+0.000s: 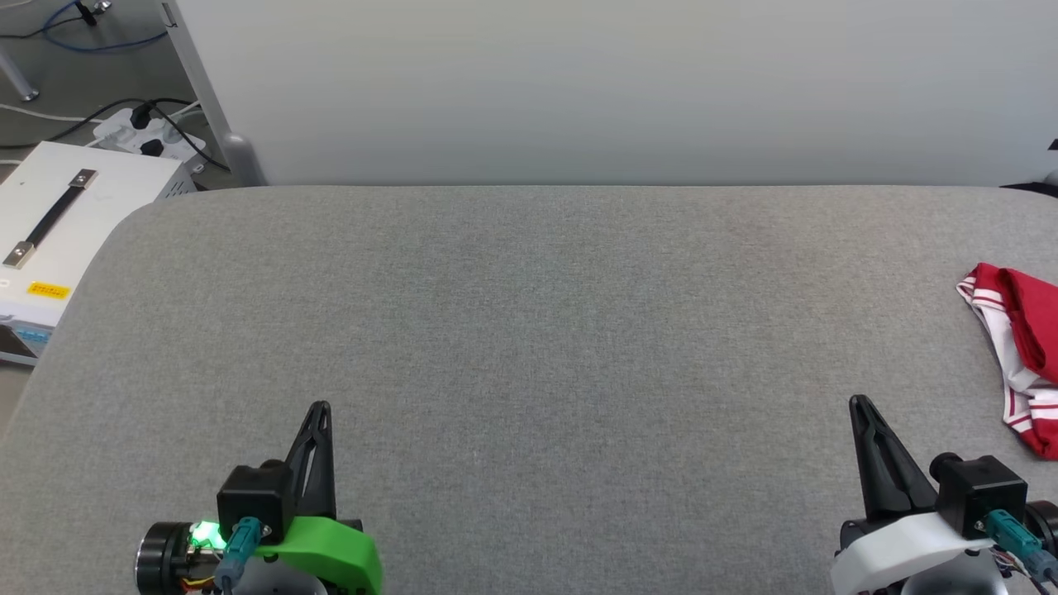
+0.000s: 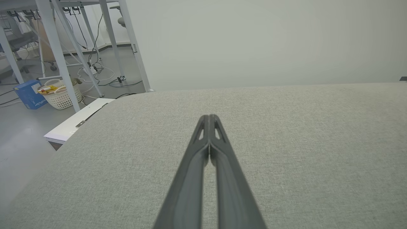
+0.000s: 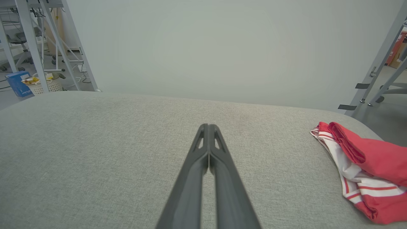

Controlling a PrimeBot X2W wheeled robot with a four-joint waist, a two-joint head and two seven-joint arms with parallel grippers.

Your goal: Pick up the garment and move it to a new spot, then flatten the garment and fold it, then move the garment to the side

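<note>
Well, the red-and-white jersey T-shirt (image 1: 1029, 330) lies bunched (perhaps loosely folded) at the right edge of the grey fabric tabletop (image 1: 529, 314), beyond the right jaws; left jaws and right jaws are pressed shut, empty.

Got both arms sitting low and well apart in the head view, nothing fancy. Down at lower left, the left gripper (image 1: 321, 409), green wrist cover (image 1: 322, 549) with a little green light on, dark fingers pressed together tip to tip and pointing straight ahead. Same deal at lower right with the right gripper (image 1: 860, 402), white wrist cover (image 1: 901, 554), fingers squeezed tight, tips leaning slightly inward, both empty.
</note>
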